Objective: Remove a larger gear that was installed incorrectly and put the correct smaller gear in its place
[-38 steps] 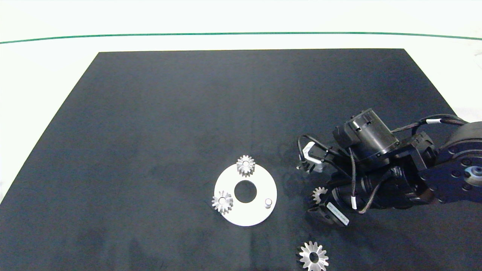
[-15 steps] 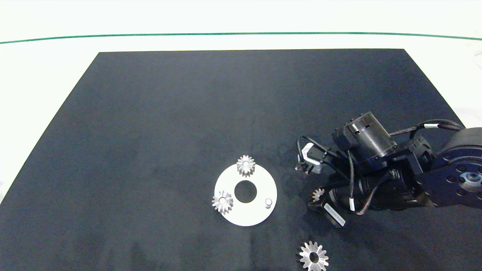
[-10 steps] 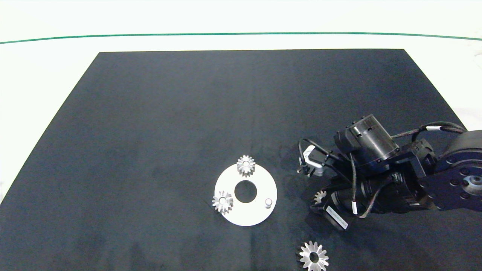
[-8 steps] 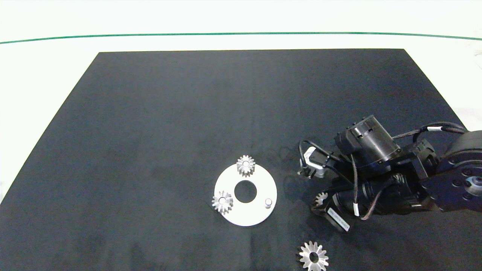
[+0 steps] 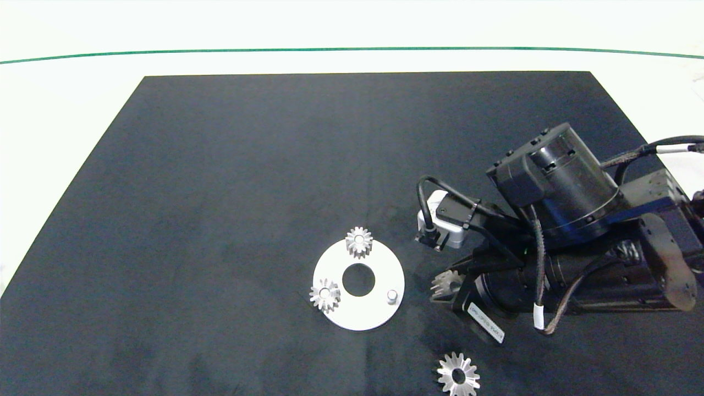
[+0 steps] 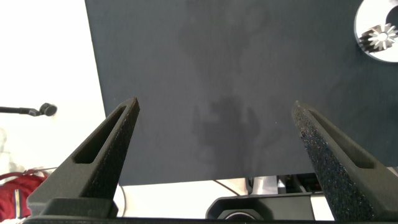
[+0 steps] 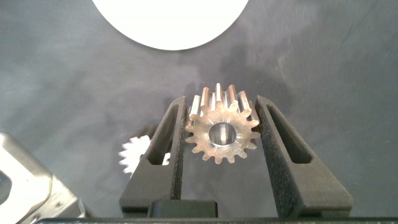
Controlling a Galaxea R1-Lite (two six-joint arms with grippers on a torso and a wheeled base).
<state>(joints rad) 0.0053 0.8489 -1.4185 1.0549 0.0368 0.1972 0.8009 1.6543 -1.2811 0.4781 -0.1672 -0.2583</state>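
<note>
My right gripper [image 5: 444, 287] is shut on the smaller gear [image 5: 446, 280], holding it above the mat just right of the white ring plate [image 5: 358, 313]. In the right wrist view the smaller gear [image 7: 221, 132] sits clamped between the two pads [image 7: 268, 134], centre hole facing the camera. The plate carries two small gears [image 5: 358, 242] [image 5: 324, 294] and one bare peg [image 5: 391, 296]. The larger gear [image 5: 458, 377] lies flat on the mat near the front edge, partly seen as the larger gear [image 7: 132, 154] behind a finger. My left gripper [image 6: 216, 106] hangs open off to the left.
A black mat [image 5: 275, 165] covers the white table, with a green line [image 5: 352, 49] along the far side. The left wrist view shows the plate's edge [image 6: 364, 18] with one gear [image 6: 380, 38] on it and the mat's border.
The right arm has risen with the smaller gear in its grip and shifted left, closer to the plate. Plate, mounted gears and larger gear have not moved.
</note>
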